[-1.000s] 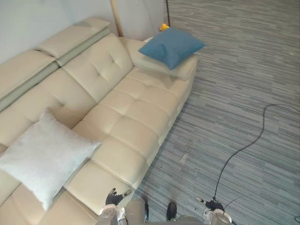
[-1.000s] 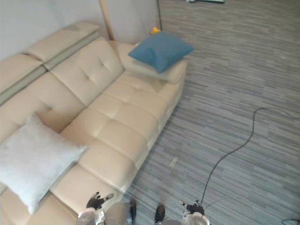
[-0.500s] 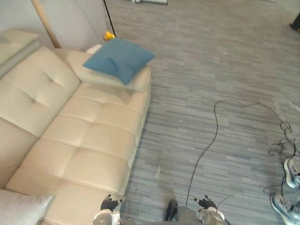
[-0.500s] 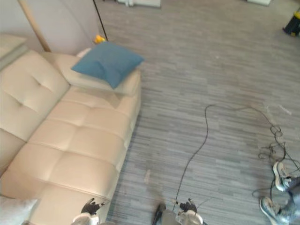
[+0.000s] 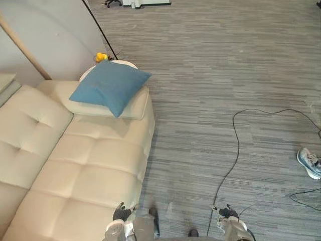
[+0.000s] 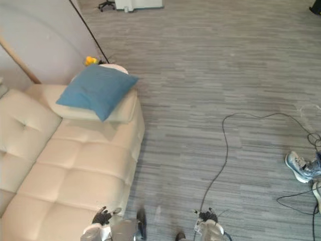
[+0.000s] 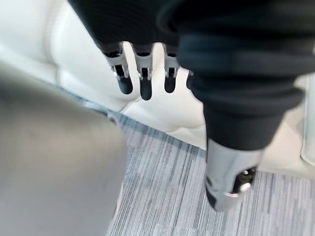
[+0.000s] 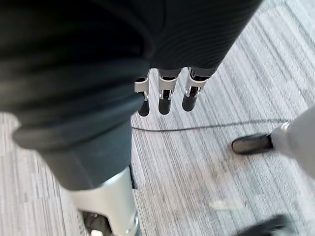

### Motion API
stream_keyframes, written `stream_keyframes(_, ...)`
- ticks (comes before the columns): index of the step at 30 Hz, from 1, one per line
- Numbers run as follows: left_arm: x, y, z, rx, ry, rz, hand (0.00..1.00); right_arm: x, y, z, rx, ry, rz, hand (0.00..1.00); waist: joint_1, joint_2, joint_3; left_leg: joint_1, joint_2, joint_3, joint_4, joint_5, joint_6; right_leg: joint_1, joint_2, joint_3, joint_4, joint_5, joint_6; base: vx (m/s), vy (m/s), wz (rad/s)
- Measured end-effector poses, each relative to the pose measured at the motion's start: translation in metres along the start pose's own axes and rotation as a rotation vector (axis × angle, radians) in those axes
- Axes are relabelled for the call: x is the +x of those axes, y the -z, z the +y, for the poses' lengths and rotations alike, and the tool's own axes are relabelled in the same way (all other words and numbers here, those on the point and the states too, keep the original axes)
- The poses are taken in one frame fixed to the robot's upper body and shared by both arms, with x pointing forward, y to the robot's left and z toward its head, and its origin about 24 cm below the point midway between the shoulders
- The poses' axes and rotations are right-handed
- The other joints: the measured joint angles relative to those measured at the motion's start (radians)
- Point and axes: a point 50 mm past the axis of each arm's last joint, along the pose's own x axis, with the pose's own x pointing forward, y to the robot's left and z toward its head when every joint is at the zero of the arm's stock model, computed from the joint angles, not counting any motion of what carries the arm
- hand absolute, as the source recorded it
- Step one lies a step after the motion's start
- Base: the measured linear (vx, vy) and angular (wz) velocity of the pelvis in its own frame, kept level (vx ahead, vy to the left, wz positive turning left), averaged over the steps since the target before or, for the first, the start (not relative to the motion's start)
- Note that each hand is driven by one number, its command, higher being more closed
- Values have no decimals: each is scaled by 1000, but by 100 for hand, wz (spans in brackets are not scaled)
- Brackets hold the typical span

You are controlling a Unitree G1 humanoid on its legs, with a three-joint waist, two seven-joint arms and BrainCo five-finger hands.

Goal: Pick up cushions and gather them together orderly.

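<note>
Left robot hand (image 5: 121,213) hangs relaxed, empty, by the front edge of the sofa (image 5: 90,165). Blue cushion (image 5: 110,86) lies on sofa's far armrest. Right robot hand (image 5: 228,213) relaxed, empty, over carpet (image 5: 225,75). Person's shoe (image 5: 309,162) far right.

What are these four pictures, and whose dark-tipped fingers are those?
They belong to a two-legged robot. The two wide pictures come from cameras in its head, looking down. At their bottom edge its left hand and right hand hang open, holding nothing. The two close pictures come from cameras on its wrists, looking along each hand: the left by a cream sofa, the right over grey carpet. A blue cushion, which it should gather, lies on the sofa's armrest.
</note>
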Motion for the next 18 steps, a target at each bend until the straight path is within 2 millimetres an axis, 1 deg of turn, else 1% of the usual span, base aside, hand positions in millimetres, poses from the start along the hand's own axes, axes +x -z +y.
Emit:
stream_keyframes(1, 1, -1, 4, 3, -9, -2, 0, -2, 6, 6, -10, -20, 17, 0, 4, -33, -8, 11, -29, 12, 6, -28, 21, 20, -32, 6, -7, -5, 8, 510, 213, -19)
stream_keyframes(2, 1, -2, 6, 8, -13, -5, 0, -3, 8, 9, -9, -26, 23, 0, 4, -46, -8, 13, -39, 15, 26, -41, 39, 30, -43, 8, -12, -5, 9, 521, 191, 3)
stream_keyframes(3, 2, -3, 10, 12, -19, -9, 0, -3, 12, 9, -16, -27, 35, 0, 5, -59, -10, 19, -53, 26, 61, -75, 58, 52, -61, 13, -13, 1, 15, 335, 133, 3)
stream_keyframes(4, 2, -3, 10, 13, -21, -6, 0, -4, 16, 5, -35, -18, 44, 0, 7, -57, -13, 42, -60, 27, 81, -116, 69, 51, -71, 26, 43, 2, 22, 387, 176, -4)
stream_keyframes(5, 1, -1, 10, 13, -19, 3, 0, -4, 16, 4, -46, -16, 41, 0, 11, -48, -15, 73, -60, 27, 72, -137, 69, 28, -73, 36, 135, -1, 28, 332, 178, -17)
stream_keyframes(6, 1, 1, 10, 12, -17, 9, 0, -4, 16, 4, -49, -17, 41, 0, 9, -42, -18, 103, -57, 33, 55, -154, 65, -26, -79, 43, 278, -10, 79, 374, 206, -24)
stream_keyframes(7, 1, 1, 10, 16, -16, 14, 0, -4, 16, 6, -49, -29, 40, 0, 10, -43, -14, 152, -63, 37, 32, -172, 63, -121, -100, 52, 497, 13, 165, 308, 160, -11)
stream_keyframes(8, 1, 3, 12, 28, -18, 22, 0, -5, 19, 8, -46, -34, 50, 0, 4, -46, -8, 211, -73, 34, 14, -185, 55, -195, -120, 54, 685, 18, 187, 343, 135, 3)
stream_keyframes(9, 1, 4, 14, 41, -20, 31, 0, -6, 21, 7, -38, -33, 52, 0, 3, -49, -9, 255, -81, 38, -1, -190, 54, -236, -135, 44, 764, -4, 165, 307, 88, 15)
stream_keyframes(10, 1, 4, 15, 48, -22, 35, 0, -6, 20, 6, -43, -31, 44, 0, 0, -55, -10, 293, -88, 35, -21, -193, 55, -262, -143, 25, 790, -27, 149, 374, 76, 27)
stream_keyframes(11, 1, 4, 16, 49, -24, 35, 0, -6, 20, 5, -43, -29, 42, 0, -14, -57, -9, 328, -87, 18, -47, -195, 52, -290, -141, -11, 765, -58, 118, 349, 25, 50)
stream_keyframes(12, 1, 4, 16, 50, -24, 33, 0, -6, 20, 5, -40, -30, 42, 0, -30, -57, -10, 347, -81, -9, -64, -196, 51, -318, -132, -49, 686, -71, 92, 331, -5, 70)
stream_keyframes(13, 2, 3, 16, 50, -24, 32, 0, -6, 18, 6, -39, -30, 37, 0, -39, -57, -10, 354, -77, -31, -67, -200, 45, -333, -124, -68, 593, -68, 82, 419, -94, 90)
stream_keyframes(14, 2, 1, 13, 45, -18, 27, 0, -5, 17, 5, -28, -25, 33, 0, -43, -56, -7, 360, -69, -67, -67, -225, 39, -355, -96, -51, 363, -15, 46, 374, -129, 71)
stream_keyframes(15, 2, 3, 14, 44, -20, 33, 0, -5, 17, 4, -26, -24, 33, 0, -43, -56, -7, 364, -67, -76, -66, -231, 35, -359, -91, -39, 311, 9, 40, 388, -159, 62)
stream_keyframes(16, 1, 6, 15, 45, -24, 41, 0, -5, 17, 4, -21, -21, 34, 0, -44, -57, -7, 374, -65, -90, -65, -245, 26, -360, -81, -13, 233, 54, 35, 318, -183, 42)
stream_keyframes(17, 0, 8, 17, 36, -31, 45, 0, -5, 19, 2, -20, -17, 38, 0, -45, -62, -6, 386, -66, -110, -61, -263, 13, -349, -78, 5, 164, 109, 43, 383, -270, 58)
stream_keyframes(18, 1, 9, 17, 33, -36, 50, 0, -5, 19, -3, -16, -3, 41, 0, -47, -64, -2, 419, -59, -144, -55, -296, -5, -341, -65, 22, 189, 166, 21, 474, -336, 47)
